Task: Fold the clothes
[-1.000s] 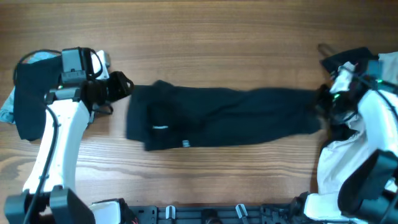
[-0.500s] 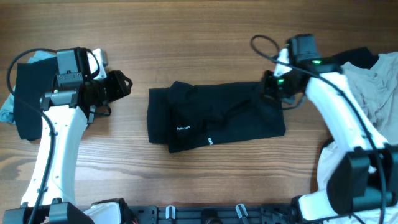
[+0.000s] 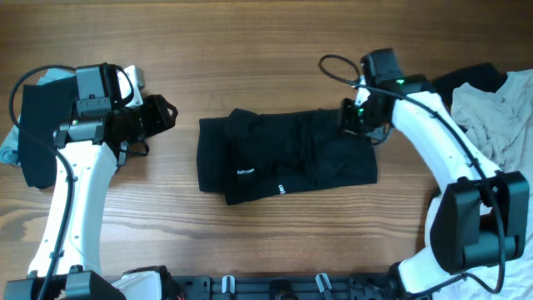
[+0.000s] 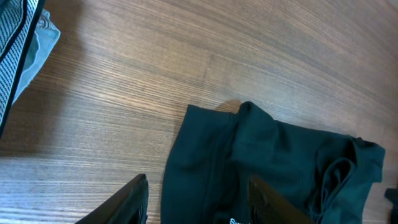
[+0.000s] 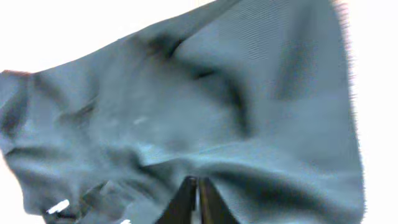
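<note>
On your far left, a dark garment (image 3: 35,137) lies on the table (image 3: 266,50) with pale blue fabric (image 3: 10,146) under it. Your left gripper (image 3: 166,112) sits just beside them, clear of the cloth. In its wrist view the left gripper (image 4: 199,200) has its two fingers (image 4: 134,199) spread wide, with nothing between them. It faces the near end of the black shirt (image 3: 283,167).

The shirt lies bunched in the middle of the table. Its long axis runs left to right, tipped a little so the right end sits higher in the overhead view. The left end is a straight folded edge, and white lettering (image 3: 244,173) shows low down near it. You cannot tell from these views which end is the collar.

Your right gripper (image 3: 354,121) is on the shirt's upper right corner. In its wrist view the right gripper (image 5: 194,196) has its fingers pressed together, pinching a ridge of the black shirt (image 5: 186,106).

At the far right lie an off-white garment (image 3: 491,108) and another black garment (image 3: 466,79), apart from the shirt.
</note>
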Controlling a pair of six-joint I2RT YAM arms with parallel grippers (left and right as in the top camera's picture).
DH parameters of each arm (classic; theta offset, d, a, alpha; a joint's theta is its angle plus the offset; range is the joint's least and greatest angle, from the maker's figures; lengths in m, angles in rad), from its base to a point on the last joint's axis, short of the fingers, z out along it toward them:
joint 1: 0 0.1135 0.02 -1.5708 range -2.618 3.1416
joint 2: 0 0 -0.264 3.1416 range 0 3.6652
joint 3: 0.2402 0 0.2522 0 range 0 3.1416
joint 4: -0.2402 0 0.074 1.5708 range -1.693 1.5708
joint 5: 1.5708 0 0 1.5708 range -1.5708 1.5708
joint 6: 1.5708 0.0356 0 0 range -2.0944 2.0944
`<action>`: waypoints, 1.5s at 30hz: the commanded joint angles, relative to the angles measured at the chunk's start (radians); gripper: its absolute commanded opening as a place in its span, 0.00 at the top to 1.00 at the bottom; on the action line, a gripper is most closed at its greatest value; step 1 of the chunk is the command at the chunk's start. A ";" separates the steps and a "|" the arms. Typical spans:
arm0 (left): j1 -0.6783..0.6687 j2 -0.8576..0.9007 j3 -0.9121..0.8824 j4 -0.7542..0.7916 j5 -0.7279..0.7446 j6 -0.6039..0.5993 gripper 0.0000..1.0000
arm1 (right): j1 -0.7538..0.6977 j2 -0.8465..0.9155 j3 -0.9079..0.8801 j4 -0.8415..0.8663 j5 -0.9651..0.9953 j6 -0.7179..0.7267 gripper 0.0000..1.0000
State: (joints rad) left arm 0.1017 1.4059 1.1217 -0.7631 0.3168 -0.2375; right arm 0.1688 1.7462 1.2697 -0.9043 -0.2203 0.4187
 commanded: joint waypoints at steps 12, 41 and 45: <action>-0.003 -0.015 0.018 -0.013 0.012 0.024 0.49 | 0.021 0.084 0.039 0.299 -0.121 -0.146 0.92; -0.003 0.022 0.008 -0.112 -0.014 0.024 0.37 | 0.151 0.066 -0.244 0.324 -0.227 -0.198 0.96; -0.003 0.032 0.008 -0.102 -0.014 0.024 0.37 | 0.167 0.069 -0.215 0.454 -0.386 -0.366 0.96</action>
State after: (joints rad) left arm 0.1017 1.4261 1.1233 -0.8734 0.3119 -0.2260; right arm 0.3367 1.8103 1.0283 -0.5053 -0.4824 0.1612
